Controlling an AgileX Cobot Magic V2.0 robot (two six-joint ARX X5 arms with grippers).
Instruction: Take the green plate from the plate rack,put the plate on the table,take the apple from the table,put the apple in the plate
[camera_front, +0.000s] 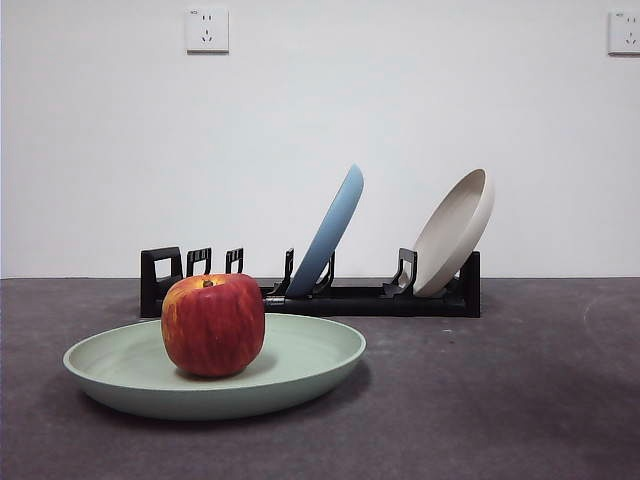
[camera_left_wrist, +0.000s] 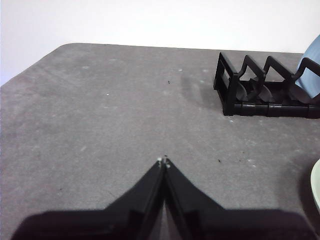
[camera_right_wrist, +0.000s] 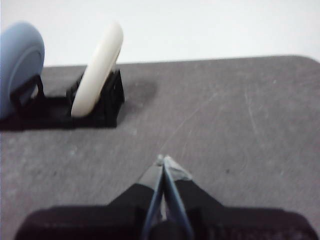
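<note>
The green plate (camera_front: 300, 365) lies flat on the dark grey table (camera_front: 500, 400) in front of the plate rack (camera_front: 370, 298). The red apple (camera_front: 213, 324) sits upright in the plate, near its middle. The rack's left slots are bare. In the left wrist view my left gripper (camera_left_wrist: 164, 161) is shut and empty over bare table, with the rack's end (camera_left_wrist: 260, 90) ahead and a sliver of the green plate (camera_left_wrist: 316, 187) at the edge. My right gripper (camera_right_wrist: 164, 160) is shut and empty over the table (camera_right_wrist: 240, 125), apart from the rack (camera_right_wrist: 95, 107). Neither gripper shows in the front view.
A light blue plate (camera_front: 330, 228) leans in the rack's middle and a cream-white plate (camera_front: 455, 230) leans at its right end. Both also show in the right wrist view, blue plate (camera_right_wrist: 20, 65) and white plate (camera_right_wrist: 100, 65). A white wall stands behind the table.
</note>
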